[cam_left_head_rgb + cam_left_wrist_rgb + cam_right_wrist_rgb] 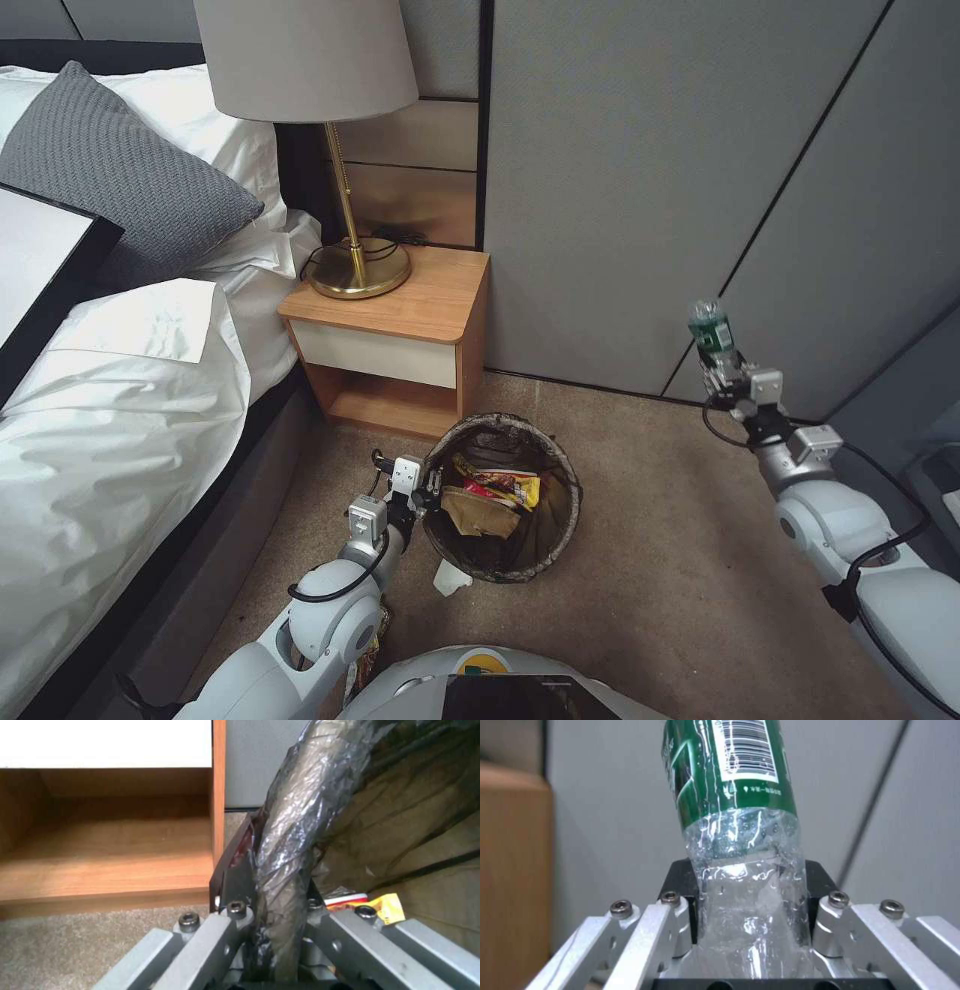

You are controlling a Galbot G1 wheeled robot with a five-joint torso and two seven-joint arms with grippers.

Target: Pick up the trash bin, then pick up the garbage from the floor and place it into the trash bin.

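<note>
Left gripper [432, 492]: fingers clamped on bin [560, 525] rim.
Right gripper [722, 372]: fingers gripping bottle [710, 327], raised.
Tissue [450, 577]: floor [680, 560], beside bin.

bottle [732, 795] top: cut off by edge in our right wrist view
trash bin [505, 500] white shell: hidden under liner, we can't see it
lamp [310, 60] shade top: cropped

Carpeted floor [660, 560] by the nightstand [400, 330]

I see a white tissue [450, 578] lying just beside my left gripper [428, 492].
</note>
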